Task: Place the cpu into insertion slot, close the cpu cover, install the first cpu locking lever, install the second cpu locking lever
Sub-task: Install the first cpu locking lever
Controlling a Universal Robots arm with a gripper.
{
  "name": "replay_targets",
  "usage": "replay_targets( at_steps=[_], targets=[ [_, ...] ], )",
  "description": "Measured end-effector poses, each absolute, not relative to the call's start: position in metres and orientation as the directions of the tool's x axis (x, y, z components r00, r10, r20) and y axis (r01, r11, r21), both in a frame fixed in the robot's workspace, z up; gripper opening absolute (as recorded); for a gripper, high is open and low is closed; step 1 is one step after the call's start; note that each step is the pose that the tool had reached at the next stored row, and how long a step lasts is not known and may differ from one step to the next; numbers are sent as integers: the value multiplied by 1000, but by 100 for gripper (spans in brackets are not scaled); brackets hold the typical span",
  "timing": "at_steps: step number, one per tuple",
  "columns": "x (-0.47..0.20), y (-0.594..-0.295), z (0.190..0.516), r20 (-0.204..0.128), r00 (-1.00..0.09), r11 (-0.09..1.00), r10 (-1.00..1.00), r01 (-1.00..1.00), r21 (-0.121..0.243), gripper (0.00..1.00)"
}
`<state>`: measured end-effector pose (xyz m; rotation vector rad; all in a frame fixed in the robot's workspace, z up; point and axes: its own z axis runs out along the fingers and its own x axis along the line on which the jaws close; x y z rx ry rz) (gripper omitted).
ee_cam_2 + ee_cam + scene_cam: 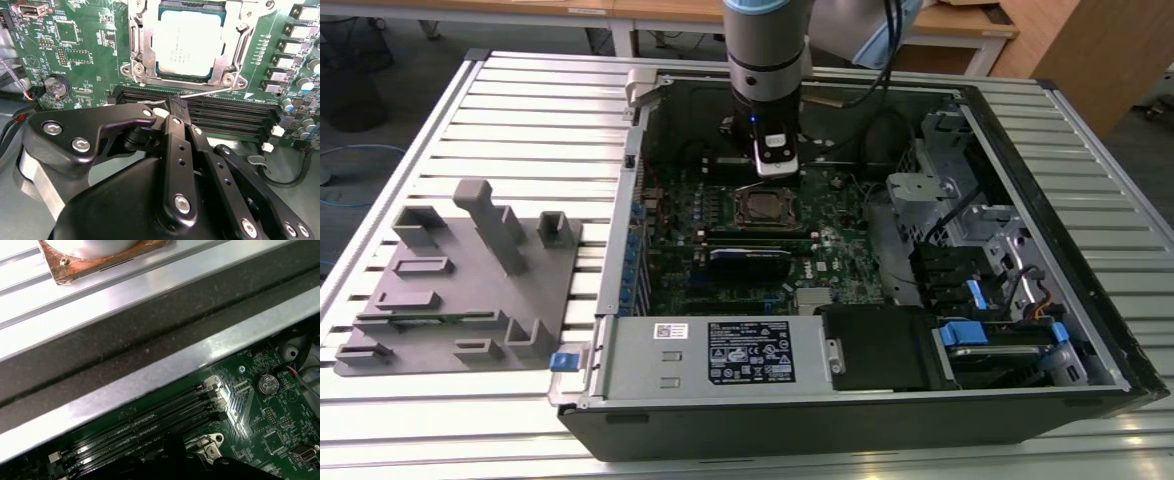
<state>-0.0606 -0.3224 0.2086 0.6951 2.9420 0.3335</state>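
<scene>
1. The gripper (176, 106) had its two black fingertips drawn together with nothing between them. They hung just beside one thin silver wire locking lever (210, 92); contact could not be told.
2. That lever ran along the nearer edge of the one cpu cover (144, 47), a silver metal frame with a square window and two round screws at its near corners. It lay flat over the chip.
3. The single cpu (187, 42), a flat square with a dull grey metal top, sat in the insertion slot (742, 208), showing through the window.
4. Between the gripper and the socket ran four long black memory slots (150, 412), ribbed and narrow.
5. The green circuit board (85, 55) carried one round silver coin battery (55, 86).
6. In the exterior view the gripper (775, 170) stood upright over the socket inside the one black computer case (854, 440).
7. On the ribbed metal table (520, 110), at the exterior view's left, lay one grey blocky fixture (467, 280).
</scene>
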Motion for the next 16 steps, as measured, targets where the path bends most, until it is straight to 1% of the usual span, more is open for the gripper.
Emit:
replay_targets(
  at_steps=[16],
  targets=[
    [-60,-321,205,-47,-891,872,452,430,234,11]
  ],
)
